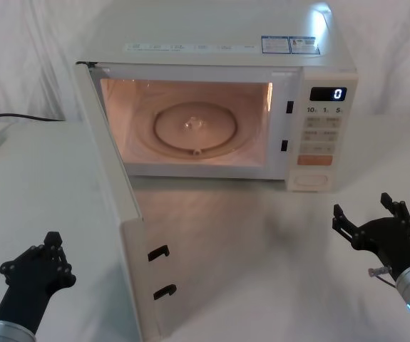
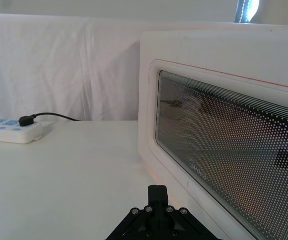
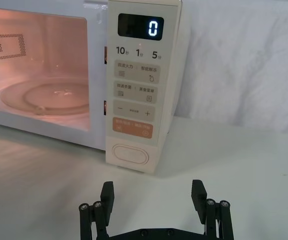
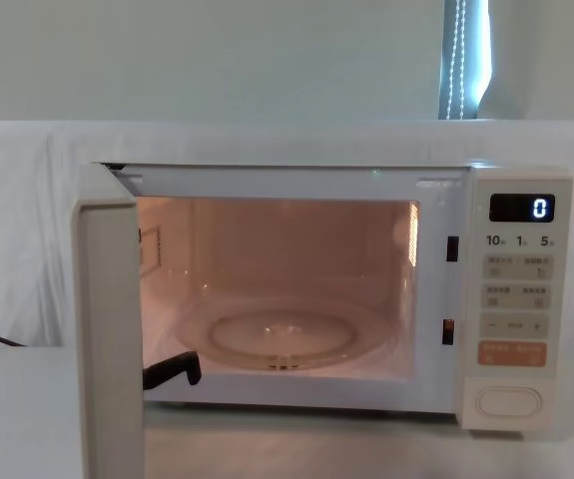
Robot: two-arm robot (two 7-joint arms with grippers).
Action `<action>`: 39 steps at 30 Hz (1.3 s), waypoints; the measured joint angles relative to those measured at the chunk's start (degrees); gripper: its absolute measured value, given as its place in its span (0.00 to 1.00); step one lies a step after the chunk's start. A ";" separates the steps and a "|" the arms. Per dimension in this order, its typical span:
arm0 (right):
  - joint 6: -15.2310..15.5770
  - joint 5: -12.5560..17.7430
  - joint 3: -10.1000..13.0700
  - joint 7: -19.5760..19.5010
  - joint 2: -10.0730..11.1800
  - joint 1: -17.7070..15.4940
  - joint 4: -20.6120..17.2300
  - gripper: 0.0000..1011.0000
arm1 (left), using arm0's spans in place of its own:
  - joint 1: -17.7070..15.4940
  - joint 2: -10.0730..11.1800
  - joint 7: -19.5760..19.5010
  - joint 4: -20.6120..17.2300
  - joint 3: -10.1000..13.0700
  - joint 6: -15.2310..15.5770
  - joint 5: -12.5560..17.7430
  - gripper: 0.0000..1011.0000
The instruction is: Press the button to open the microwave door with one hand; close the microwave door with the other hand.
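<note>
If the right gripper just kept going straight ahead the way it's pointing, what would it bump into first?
Most likely the microwave's control panel. In the right wrist view the open right gripper faces it across bare table, roughly in line with the button at the panel's bottom. Its exact height is hard to judge, so it may strike just below.

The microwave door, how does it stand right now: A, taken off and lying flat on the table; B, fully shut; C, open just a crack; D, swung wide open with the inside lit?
D: the microwave door stands swung out toward the robot's left, and the lit cavity with its glass turntable is exposed.
</note>
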 joint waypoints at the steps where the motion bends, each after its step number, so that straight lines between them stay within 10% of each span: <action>1: 0.00 0.00 0.00 0.00 0.00 0.00 0.00 0.99 | 0.00 0.00 -0.01 0.00 0.00 0.00 0.00 0.00; 14: 0.00 0.00 0.00 0.00 0.00 0.00 0.00 0.99 | 0.47 -0.90 -3.45 -1.89 -1.73 0.09 -1.58 0.00; 39: 0.00 0.00 0.00 0.00 0.00 0.00 0.00 0.99 | -5.38 3.94 -11.67 -8.51 -2.21 11.70 -15.44 0.00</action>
